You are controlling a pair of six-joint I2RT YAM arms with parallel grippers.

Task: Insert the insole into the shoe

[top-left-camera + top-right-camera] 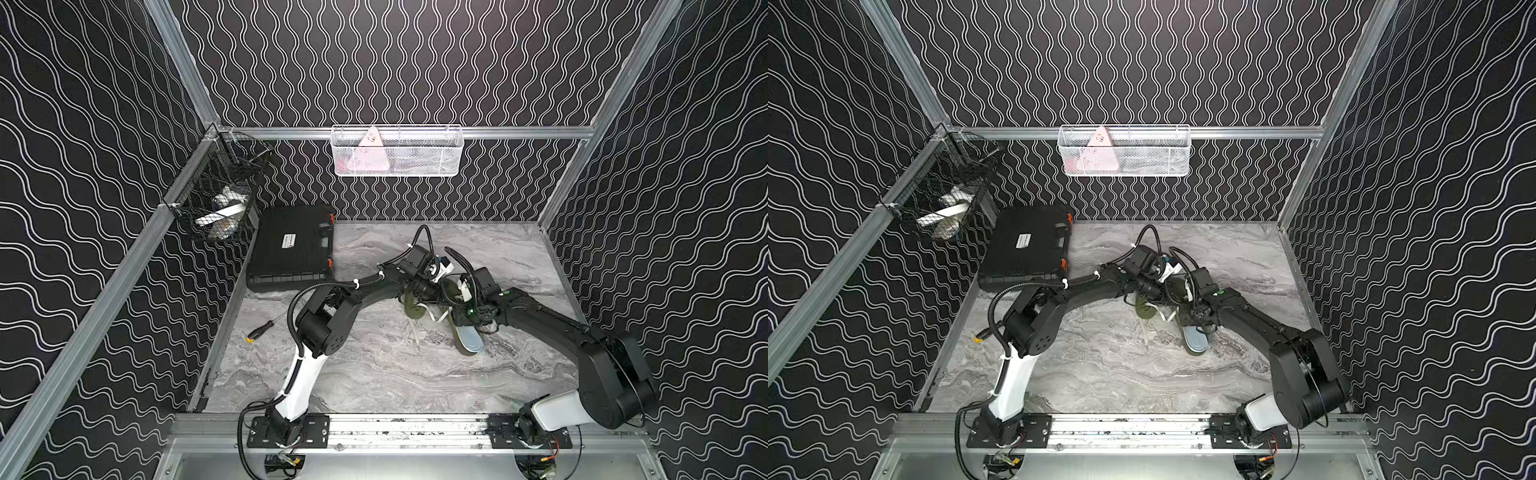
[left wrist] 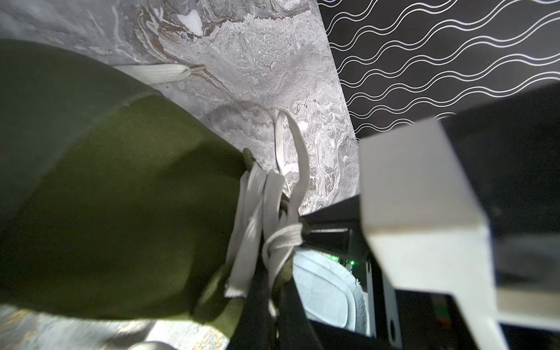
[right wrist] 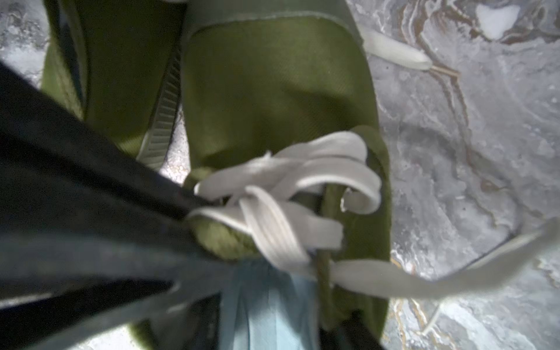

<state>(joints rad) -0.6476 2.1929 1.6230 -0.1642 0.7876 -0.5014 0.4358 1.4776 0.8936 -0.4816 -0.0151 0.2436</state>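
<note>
An olive-green shoe (image 1: 415, 312) (image 1: 1145, 311) with white laces (image 3: 281, 194) lies mid-table, toe pointing to the back. The light blue insole (image 1: 471, 340) (image 1: 1197, 338) rests in its opening; the heel end sticks out over the rim, and the front runs in under the laces (image 3: 266, 306). My left gripper (image 1: 432, 291) (image 2: 272, 303) reaches in from the left and is shut on the shoe's tongue (image 3: 224, 239) by the lace knot. My right gripper (image 1: 459, 309) (image 3: 272, 327) hangs over the opening with the insole between its fingers. They stand about half open.
A black tool case (image 1: 291, 249) lies at the back left. A screwdriver (image 1: 259, 331) lies on the marble left of my left arm. A black wire basket (image 1: 212, 199) and a white mesh basket (image 1: 397, 151) hang on the walls. Another olive shape with a ribbed grey edge (image 3: 162, 121) lies beside the toe.
</note>
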